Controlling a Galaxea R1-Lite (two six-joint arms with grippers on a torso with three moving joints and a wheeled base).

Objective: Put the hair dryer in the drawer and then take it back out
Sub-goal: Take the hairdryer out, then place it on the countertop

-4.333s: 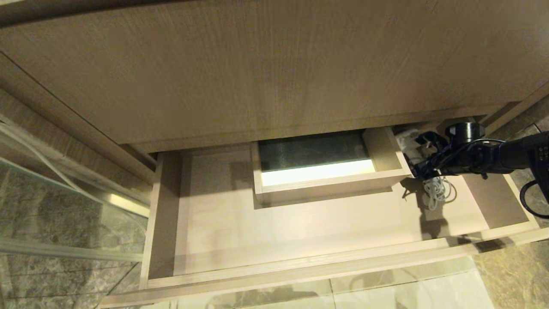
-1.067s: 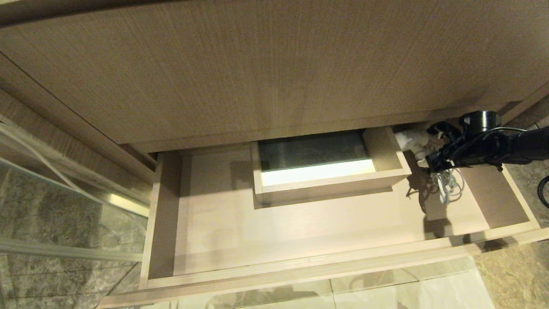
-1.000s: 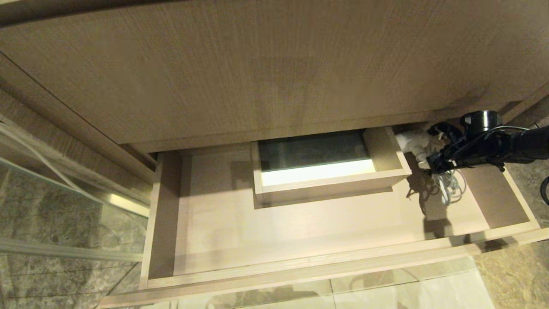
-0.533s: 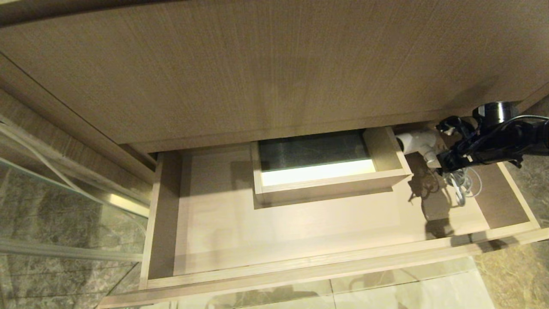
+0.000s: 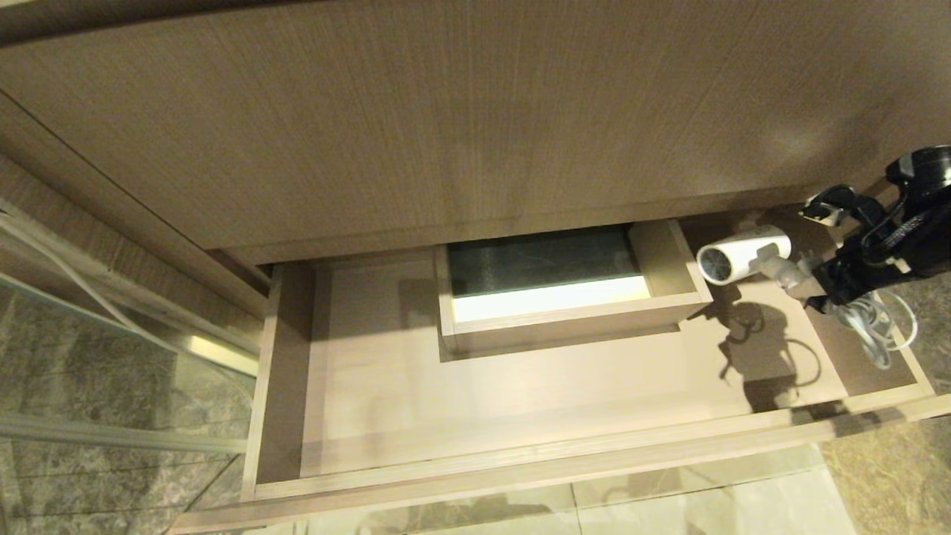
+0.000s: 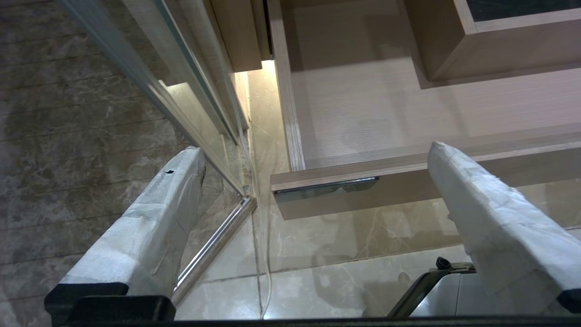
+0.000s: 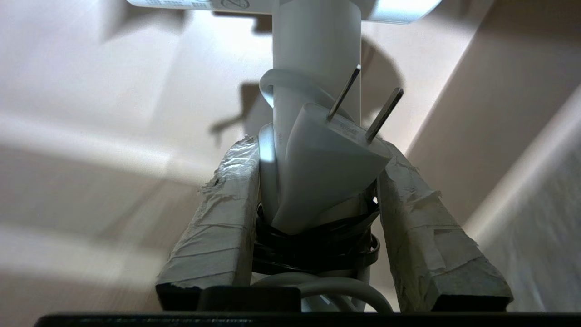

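The drawer (image 5: 520, 416) is seen pulled fully out beneath the taller wood-grain panel (image 5: 461, 126), with the boxed cutout (image 5: 565, 297) in its middle. At the drawer's right end the hair dryer (image 5: 743, 254) is held clear of the drawer floor, its shadow cast on the wood below. The right gripper (image 5: 817, 286) is clamped on the dryer's handle, with the plug (image 7: 331, 168) and the black strap (image 7: 313, 245) pinched between the taped fingers (image 7: 218, 236) as well, and the cord bundle (image 5: 877, 331) hangs beneath. The left gripper (image 6: 313, 218) is parked off the drawer's left front corner, above the floor, its jaws wide and empty. The task is judged to be in its second half: the dryer is being taken out but is not yet past the drawer's right wall. The barrel's long axis lies roughly level, along the drawer's width, the round grille pointing left toward the cutout; the handle runs back toward the gripper.
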